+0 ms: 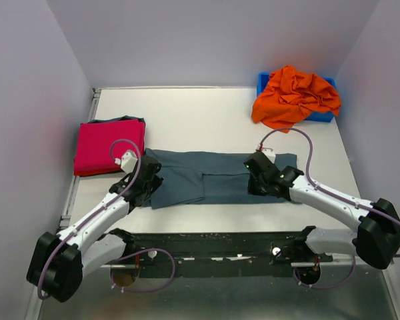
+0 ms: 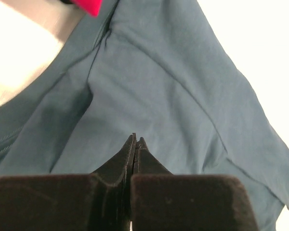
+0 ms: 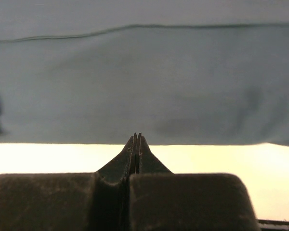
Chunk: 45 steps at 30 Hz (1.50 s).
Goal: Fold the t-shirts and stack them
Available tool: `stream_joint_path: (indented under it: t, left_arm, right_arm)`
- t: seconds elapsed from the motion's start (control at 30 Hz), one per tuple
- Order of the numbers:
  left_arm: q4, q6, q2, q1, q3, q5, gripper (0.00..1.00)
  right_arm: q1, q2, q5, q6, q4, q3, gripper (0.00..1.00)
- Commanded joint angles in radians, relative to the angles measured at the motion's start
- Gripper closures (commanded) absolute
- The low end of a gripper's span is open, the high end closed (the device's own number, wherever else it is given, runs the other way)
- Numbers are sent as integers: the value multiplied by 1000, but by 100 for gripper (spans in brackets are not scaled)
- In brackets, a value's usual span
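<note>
Because the grey-blue shirt [image 1: 210, 175] lies half-folded as a band, left gripper [image 2: 136, 139] and right gripper [image 3: 136, 136] sit at its ends; jaws pressed together.

One t-shirt [image 1: 207, 177] lies lengthwise across the middle of the tabletop [image 1: 187, 120], parallel to the near edge. Behind its left end, a second t-shirt [image 1: 107, 147] lies against the left edge. At the far right corner stands a bin [image 1: 261, 81] with a third t-shirt [image 1: 295, 95] heaped on it. The left fingers [image 2: 127, 159] are over the first shirt's left end, the right fingers [image 3: 147, 161] at its near edge
</note>
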Motion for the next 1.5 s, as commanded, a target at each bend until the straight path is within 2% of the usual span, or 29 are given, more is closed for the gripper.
stream_joint_path:
  t: [0.0, 0.17, 0.43, 0.67, 0.77, 0.87, 1.03, 1.1, 1.17, 1.3, 1.47]
  left_arm:
    - [114, -37, 131, -9, 66, -113, 100]
    - [149, -71, 292, -9, 101, -130, 100]
    - [208, -120, 453, -12, 127, -143, 100]
    - [215, -77, 659, -9, 270, -167, 100]
    - [225, -27, 765, -11, 389, -153, 100]
    - [180, 50, 904, -11, 570, -138, 100]
    - [94, 160, 1136, -11, 886, -89, 100]
    - [44, 196, 1220, -11, 1010, -64, 100]
    - [25, 222, 1291, -11, 1103, -35, 100]
    - [31, 303, 1416, -11, 1296, 49, 100]
    - [-73, 386, 1637, -6, 1648, 175, 100]
  right_arm:
    - [-47, -35, 85, 112, -47, -94, 99]
    - [-68, 73, 96, 154, -11, -107, 99]
    - [-70, 216, 139, 177, 4, -67, 99]
    - [-45, 284, 94, 163, 22, -59, 99]
    - [-4, 273, 59, 186, 33, -62, 99]
    - [71, 281, 10, 215, 73, -42, 99]
    - [264, 424, 30, 295, 56, 152, 99]
    - [298, 487, 16, 284, 33, 252, 99]
    - [301, 486, 10, 261, 34, 301, 99]
    - [285, 335, 19, 159, 129, 246, 99]
    - [124, 178, -58, 40, 67, 160, 99]
